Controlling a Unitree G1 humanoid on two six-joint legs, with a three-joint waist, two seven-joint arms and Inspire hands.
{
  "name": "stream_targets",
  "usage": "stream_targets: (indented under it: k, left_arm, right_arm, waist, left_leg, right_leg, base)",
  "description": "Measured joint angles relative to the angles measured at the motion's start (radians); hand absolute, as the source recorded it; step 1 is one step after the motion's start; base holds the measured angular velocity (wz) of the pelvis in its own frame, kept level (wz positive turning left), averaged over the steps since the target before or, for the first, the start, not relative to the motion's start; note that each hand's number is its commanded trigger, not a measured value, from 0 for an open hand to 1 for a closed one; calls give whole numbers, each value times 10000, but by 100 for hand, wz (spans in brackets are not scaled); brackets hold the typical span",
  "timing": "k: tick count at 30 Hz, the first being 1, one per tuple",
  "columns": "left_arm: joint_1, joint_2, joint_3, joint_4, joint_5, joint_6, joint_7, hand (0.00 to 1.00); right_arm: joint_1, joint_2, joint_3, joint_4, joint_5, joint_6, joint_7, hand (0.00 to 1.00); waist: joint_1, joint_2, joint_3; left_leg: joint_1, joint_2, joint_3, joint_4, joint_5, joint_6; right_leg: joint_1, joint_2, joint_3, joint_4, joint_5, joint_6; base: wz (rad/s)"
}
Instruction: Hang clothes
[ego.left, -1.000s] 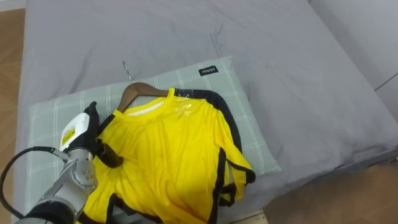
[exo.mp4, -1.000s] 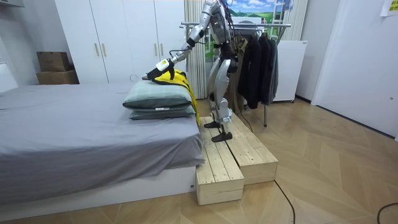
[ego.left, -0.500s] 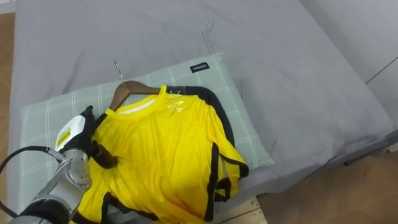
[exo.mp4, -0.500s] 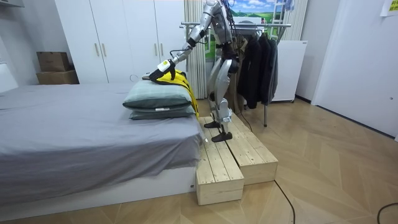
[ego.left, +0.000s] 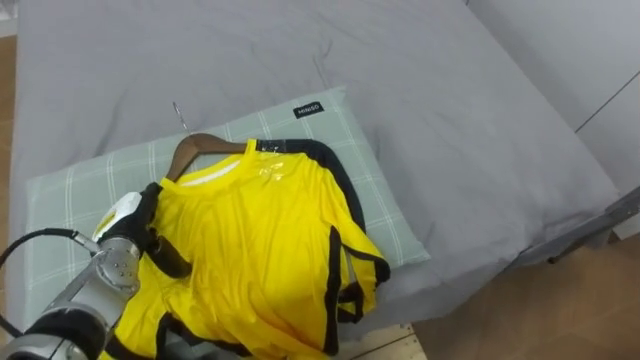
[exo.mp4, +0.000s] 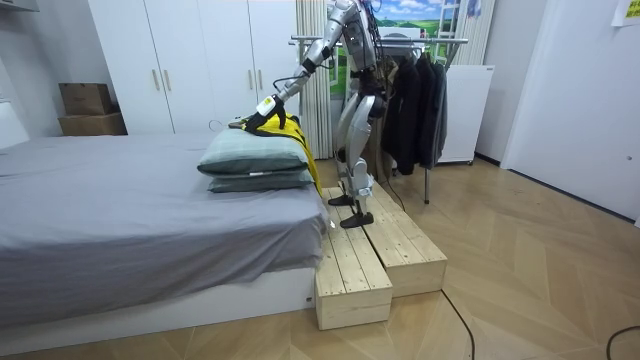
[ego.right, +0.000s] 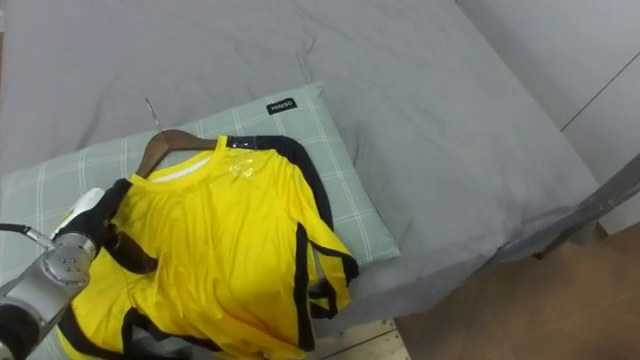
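A yellow shirt with black trim lies spread over a pale green checked pillow on the bed. A wooden hanger is inside its collar, and the metal hook points away from me. My left hand rests at the shirt's left shoulder, against the black sleeve trim, on top of the cloth. In the room view the left hand reaches out over the stacked pillows, with the yellow shirt just below it.
The grey bed stretches beyond the pillow. I stand on a wooden platform at the bed's side. Behind me a clothes rack holds dark garments. White wardrobes line the far wall.
My left hand has drawn back a little toward my body and closer into the shirt's shoulder. The eye views have shifted with my head; the shirt and hanger lie as before.
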Motion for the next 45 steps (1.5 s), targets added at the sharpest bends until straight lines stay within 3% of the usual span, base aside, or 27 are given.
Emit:
stream_targets:
  k: [11, 19, 32, 45]
  left_arm:
    - [-50, 121, -181, -2, 2, 26, -469, 0]
    - [-198, 161, -168, -1, 1, 36, -476, 0]
    - [-220, 552, -161, 150, -645, 83, -760, 0]
    - [-220, 810, -166, 385, -637, 146, -1158, 0]
  right_arm:
    - [78, -67, -73, -323, -74, 4, -114, 0]
    - [292, -222, -350, -361, -63, -7, -126, 0]
    - [480, -276, -473, -363, -76, -4, -97, 0]
    - [570, -259, -453, -364, -378, 100, -88, 0]
  waist:
    - [47, 180, -101]
    - [30, 187, -114]
    - [48, 155, -130]
    - [30, -22, -139]
  left_leg:
    - [184, -6, 162, -93, -22, 38]
    - [401, 1, 166, -188, -5, 60]
    - [402, 190, 357, -287, 0, 70]
    - [408, 198, 376, -304, 0, 72]
  right_leg:
    - [143, -2, 140, -48, 57, 71]
    - [369, 16, 142, -204, 72, 73]
    - [525, 274, 322, -888, 526, 89]
    - [530, 284, 349, -888, 524, 92]
  base:
    - [-3]
    - [0]
    - [-7]
    - [0]
